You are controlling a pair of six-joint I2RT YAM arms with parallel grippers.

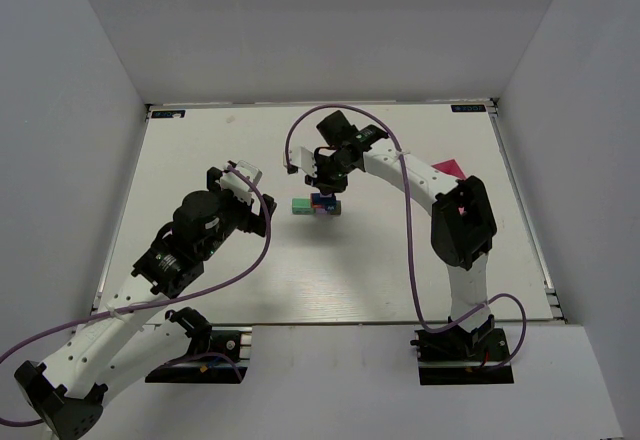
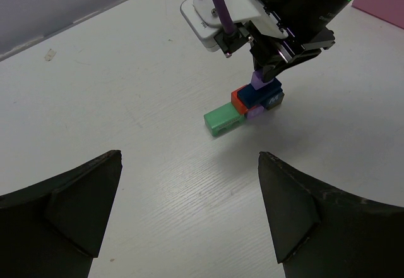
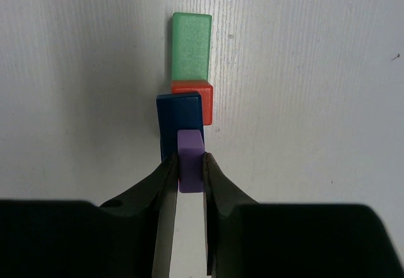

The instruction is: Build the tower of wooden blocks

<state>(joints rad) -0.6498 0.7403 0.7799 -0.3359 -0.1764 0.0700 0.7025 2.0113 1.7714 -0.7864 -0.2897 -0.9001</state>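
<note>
The tower (image 1: 318,205) stands mid-table: a green block (image 2: 222,119), a red block (image 2: 239,99), a dark blue block (image 2: 264,93) on top and a purple piece (image 2: 255,114) low at its side. In the right wrist view the green block (image 3: 191,42), red block (image 3: 192,96) and dark blue block (image 3: 180,123) lie in a row. My right gripper (image 3: 190,167) is shut on a purple block (image 3: 190,158) and holds it over the dark blue block. My left gripper (image 2: 189,183) is open and empty, short of the tower.
A pink tray (image 1: 448,169) lies at the right behind the right arm; its corner shows in the left wrist view (image 2: 385,0). White walls enclose the table on three sides. The right arm's purple cable (image 1: 400,175) loops over the table.
</note>
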